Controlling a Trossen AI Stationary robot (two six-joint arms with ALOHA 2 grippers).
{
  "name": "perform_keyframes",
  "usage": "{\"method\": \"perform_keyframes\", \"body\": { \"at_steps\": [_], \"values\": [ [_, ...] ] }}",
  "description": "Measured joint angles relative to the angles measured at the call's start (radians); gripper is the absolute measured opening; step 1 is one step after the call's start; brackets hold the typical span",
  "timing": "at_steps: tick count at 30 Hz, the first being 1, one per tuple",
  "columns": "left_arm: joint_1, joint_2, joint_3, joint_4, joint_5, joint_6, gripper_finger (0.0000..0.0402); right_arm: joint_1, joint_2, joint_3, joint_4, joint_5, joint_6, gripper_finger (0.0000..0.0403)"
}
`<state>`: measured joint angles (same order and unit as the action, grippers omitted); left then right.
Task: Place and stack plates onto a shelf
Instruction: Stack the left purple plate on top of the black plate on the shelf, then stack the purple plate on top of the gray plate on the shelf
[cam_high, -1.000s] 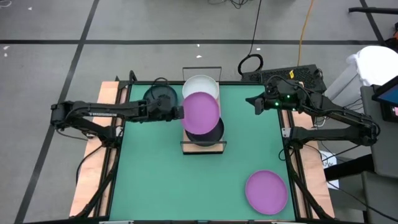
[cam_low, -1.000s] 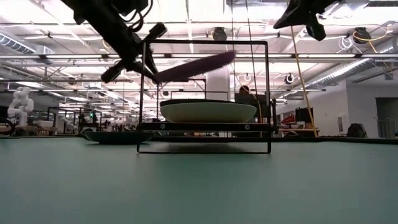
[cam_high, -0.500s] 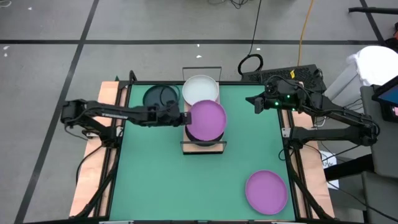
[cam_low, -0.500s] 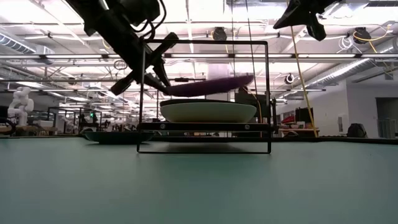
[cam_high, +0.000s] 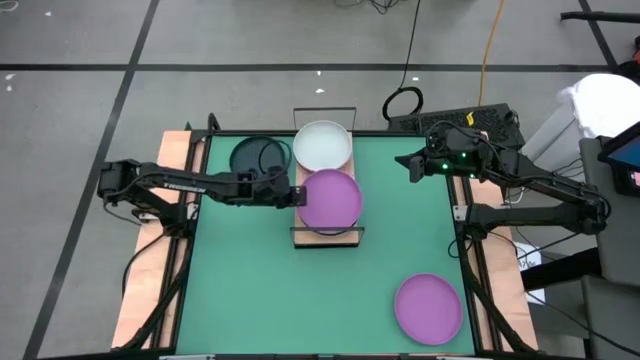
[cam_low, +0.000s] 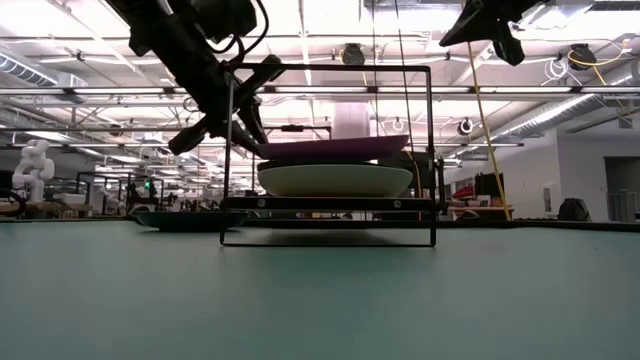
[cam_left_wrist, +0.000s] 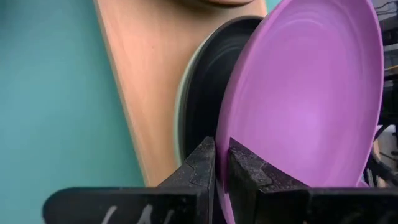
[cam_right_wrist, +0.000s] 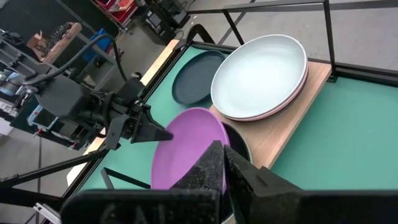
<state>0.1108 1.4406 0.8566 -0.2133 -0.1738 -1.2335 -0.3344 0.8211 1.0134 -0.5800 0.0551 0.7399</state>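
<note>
- Holding a purple plate (cam_high: 331, 199) by its rim, my left gripper (cam_high: 297, 193) is clamped on it over the shelf (cam_high: 300, 168), just above a dark plate (cam_left_wrist: 208, 112) on the near stack.
- White plate (cam_high: 322, 144) sits on a pink one (cam_right_wrist: 292, 92) at the shelf's far end.
- Second purple plate (cam_high: 428, 307) lies at the table's (cam_high: 260, 290) near right corner.
- Right gripper (cam_high: 410, 165) hovers raised at far right, fingers together on nothing.
</note>
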Motion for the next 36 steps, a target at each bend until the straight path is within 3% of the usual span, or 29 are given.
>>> {"method": "perform_keyframes", "body": {
  "at_steps": [17, 27, 36],
  "values": [
    [0.0, 0.0, 0.0, -0.024, 0.036, 0.016, 0.0038, 0.0, 0.0, 0.0, 0.0, -0.003, 0.0, 0.0],
    [0.0, 0.029, 0.002, -0.008, 0.021, -0.019, 0.0148, 0.0, 0.0, 0.0, 0.001, -0.006, 0.007, 0.0],
    [0.002, -0.007, 0.002, -0.017, 0.035, -0.021, 0.0161, 0.003, 0.0, 0.0, -0.047, -0.113, 0.097, 0.0]
  ]
}}
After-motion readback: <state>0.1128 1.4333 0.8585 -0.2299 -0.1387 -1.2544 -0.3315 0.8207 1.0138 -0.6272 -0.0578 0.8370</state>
